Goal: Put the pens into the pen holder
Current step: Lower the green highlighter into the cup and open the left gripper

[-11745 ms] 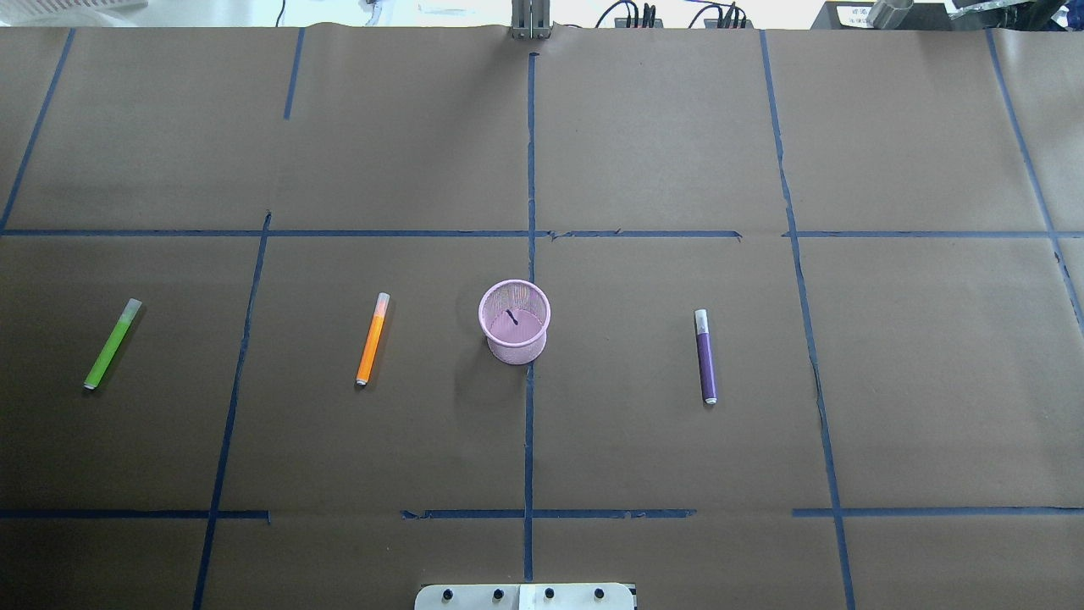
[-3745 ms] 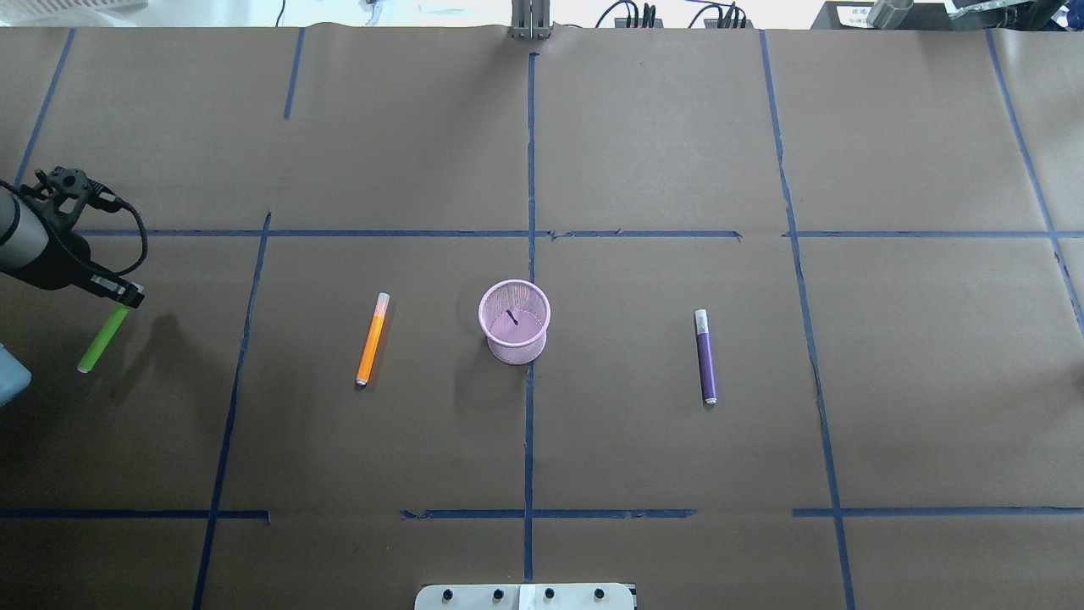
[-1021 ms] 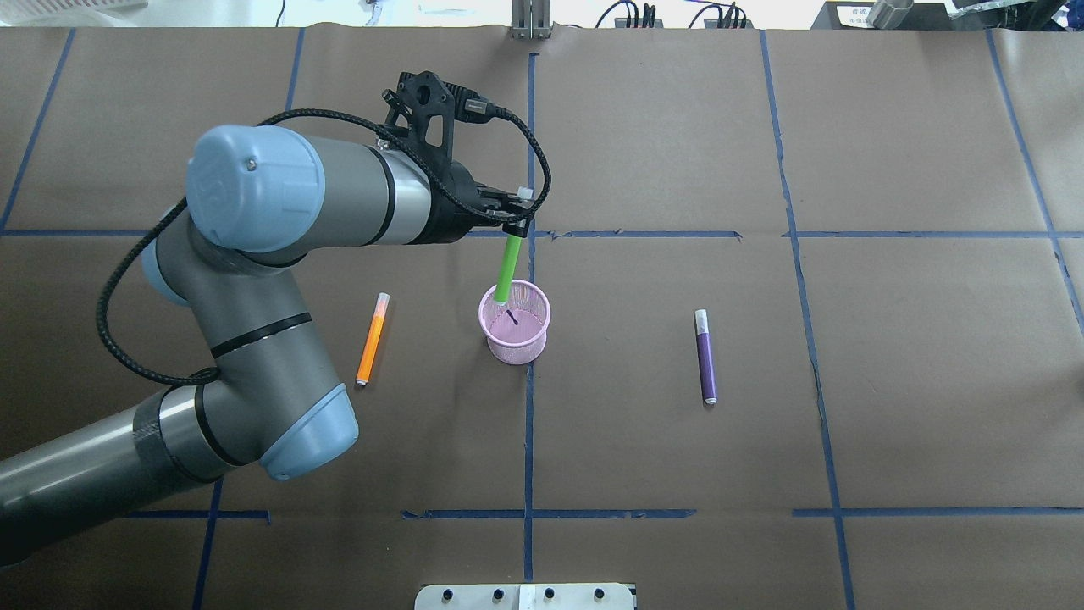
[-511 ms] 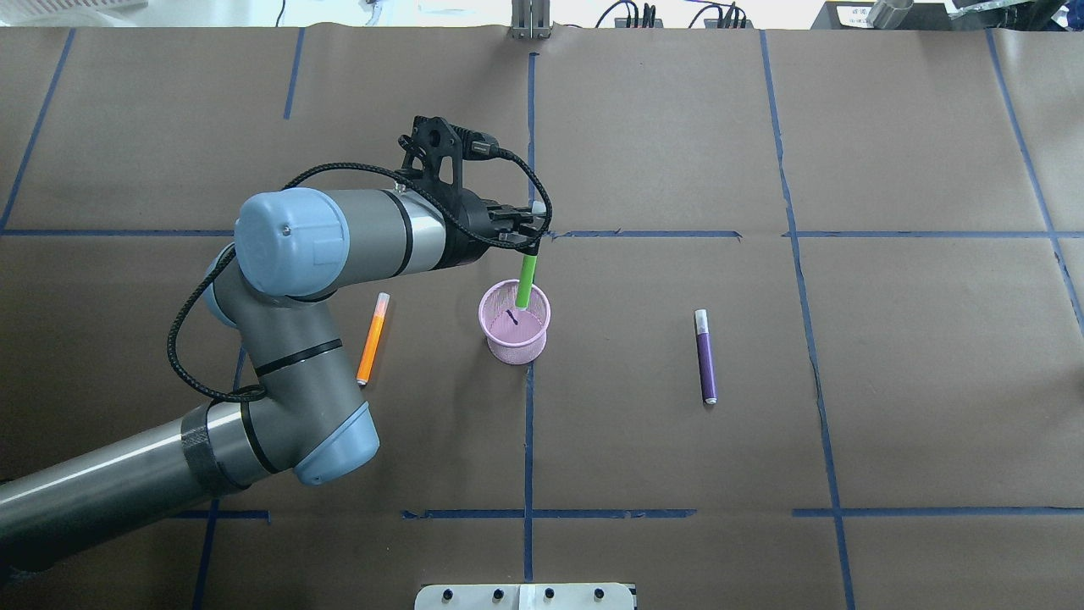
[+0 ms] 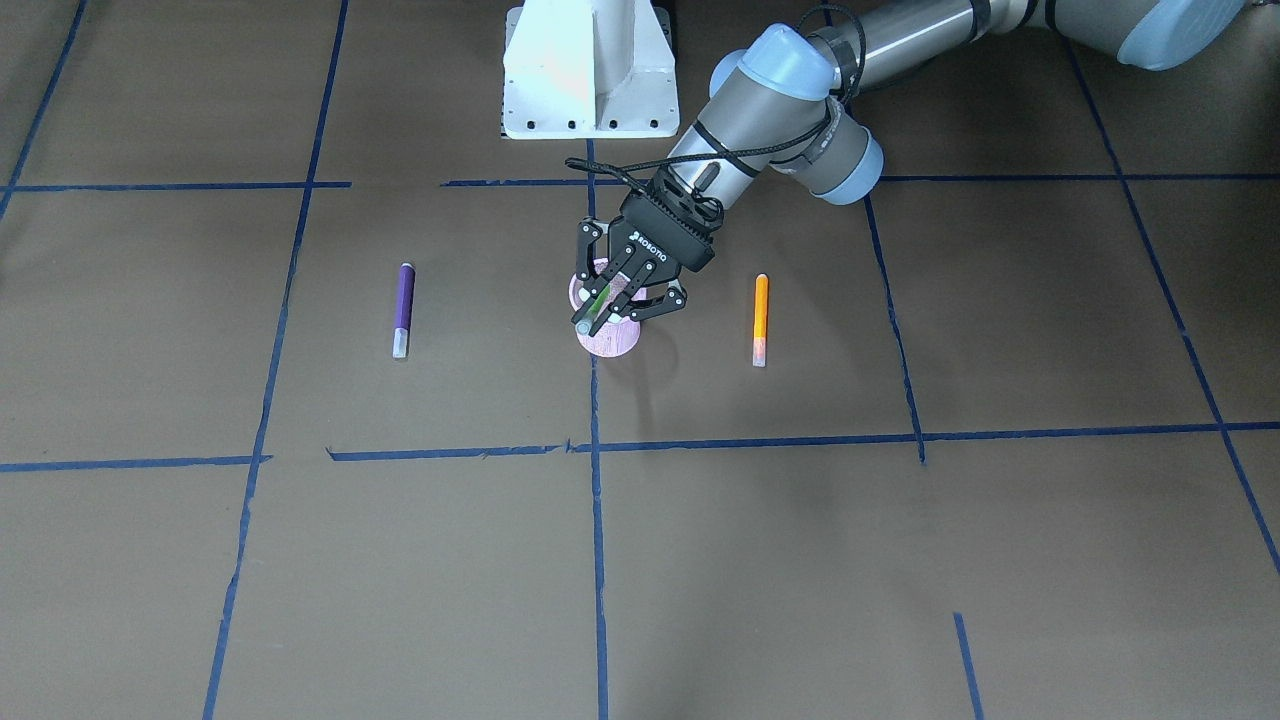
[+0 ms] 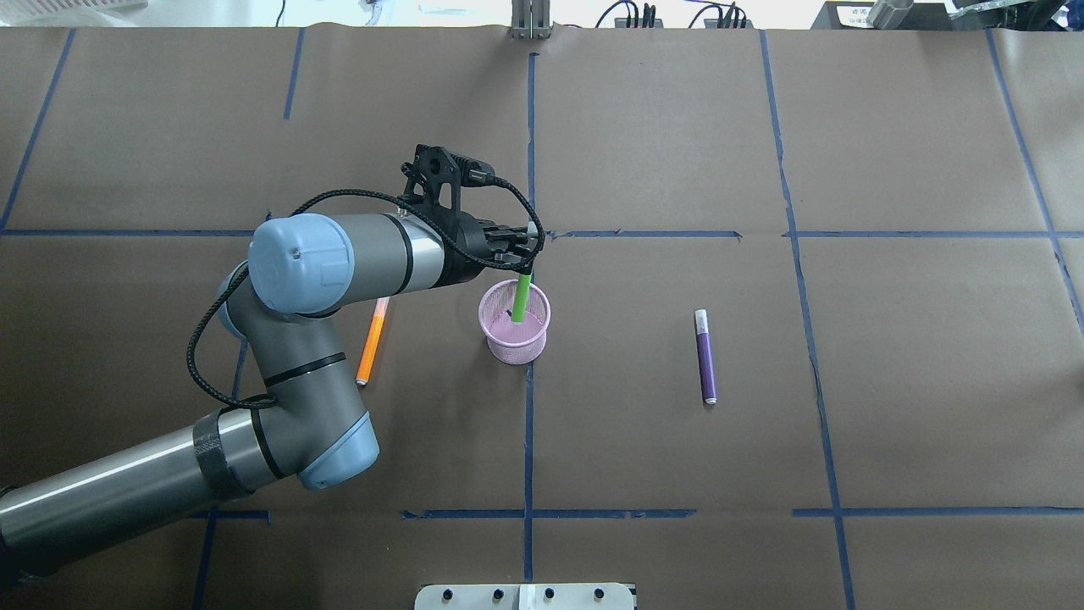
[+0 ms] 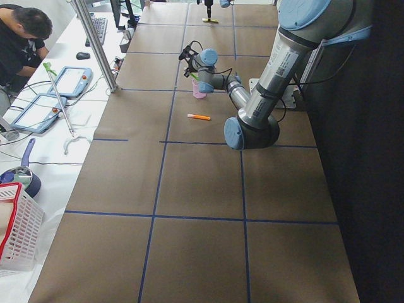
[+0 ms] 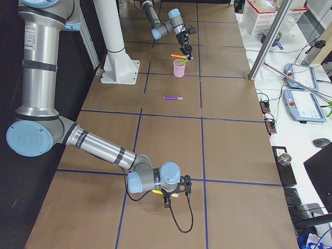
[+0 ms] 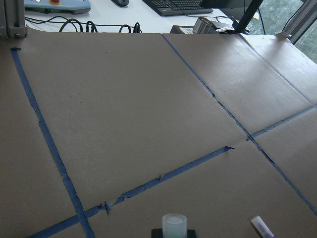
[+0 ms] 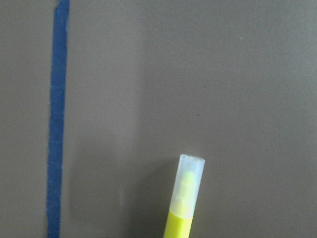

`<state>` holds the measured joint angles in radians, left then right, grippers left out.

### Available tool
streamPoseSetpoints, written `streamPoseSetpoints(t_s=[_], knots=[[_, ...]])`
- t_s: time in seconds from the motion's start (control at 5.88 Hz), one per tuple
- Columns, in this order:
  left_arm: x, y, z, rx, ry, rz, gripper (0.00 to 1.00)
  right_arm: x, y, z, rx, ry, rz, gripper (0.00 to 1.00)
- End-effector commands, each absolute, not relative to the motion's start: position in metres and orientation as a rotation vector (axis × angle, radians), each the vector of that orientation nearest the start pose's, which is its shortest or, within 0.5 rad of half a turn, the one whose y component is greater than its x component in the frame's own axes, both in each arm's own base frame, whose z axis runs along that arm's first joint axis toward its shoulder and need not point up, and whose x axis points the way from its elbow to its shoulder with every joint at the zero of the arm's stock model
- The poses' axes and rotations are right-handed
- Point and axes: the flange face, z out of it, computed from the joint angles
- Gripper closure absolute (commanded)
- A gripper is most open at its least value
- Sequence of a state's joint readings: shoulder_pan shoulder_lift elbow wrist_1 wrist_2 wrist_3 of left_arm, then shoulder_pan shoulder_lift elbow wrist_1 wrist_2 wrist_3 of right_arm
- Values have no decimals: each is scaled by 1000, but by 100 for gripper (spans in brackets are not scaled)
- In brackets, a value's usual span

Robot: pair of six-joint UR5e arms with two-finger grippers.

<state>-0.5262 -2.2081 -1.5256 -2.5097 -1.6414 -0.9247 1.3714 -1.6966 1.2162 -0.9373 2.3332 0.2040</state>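
A wide brown tabletop (image 6: 677, 440), ruled into squares by blue tape (image 6: 530, 424). The robot's left arm (image 6: 339, 263) reaches in over the middle of it. Its left hand (image 6: 525, 261) hangs tilted just above the pen holder (image 6: 514, 343), a small pink mesh cup standing upright on the centre tape line. The hand is pinching the green pen (image 6: 519, 301) near its pale cap end, and the pen slopes down with its lower end inside the rim.

The right hand (image 8: 176, 191) sits low at the tabletop's end on the robot's right, well apart. A yellow pen (image 10: 183, 203) shows in its wrist camera, and that hand is spread open.

The orange pen (image 6: 369, 352) lies flat on the robot's left of the cup, partly under the arm. The purple pen (image 6: 705, 360) lies flat on the right.

From where I stand, the step in hand is the drop. The cup looks light, and the pen will stand taller than it, so I would lower the pen until its tip nears the bottom before letting go. Then I would lift the hand straight up, clear of the rim, so nothing nudges the cup over.
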Motion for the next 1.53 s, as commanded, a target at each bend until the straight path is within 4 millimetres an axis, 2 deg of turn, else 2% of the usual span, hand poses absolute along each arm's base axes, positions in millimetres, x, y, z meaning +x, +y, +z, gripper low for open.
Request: streamPoseSetpoints(t_s=[0.0,0.17,0.68,0.85,1.02,1.19,1.36], knots=[[527,-451,192,798,1307,151,83,-17,-408,822,-11,-774,-54,0],[527,-449,187,797,1317,146,1,-17,-409,821,-10,-775,-54,0],[526,-449,182,762,1339,105,0,-17,-408,822,-11,-774,-54,0],[521,-455,182,762,1331,98,0,-17,-408,822,-11,-774,-54,0],[496,-477,177,695,1248,94,0,-17,-408,822,-11,-776,-54,0],[464,-494,168,583,1185,108,0,-17,-408,822,-12,-777,-54,0],[445,-505,170,503,1168,121,0,-17,-409,821,-10,-778,-56,0]])
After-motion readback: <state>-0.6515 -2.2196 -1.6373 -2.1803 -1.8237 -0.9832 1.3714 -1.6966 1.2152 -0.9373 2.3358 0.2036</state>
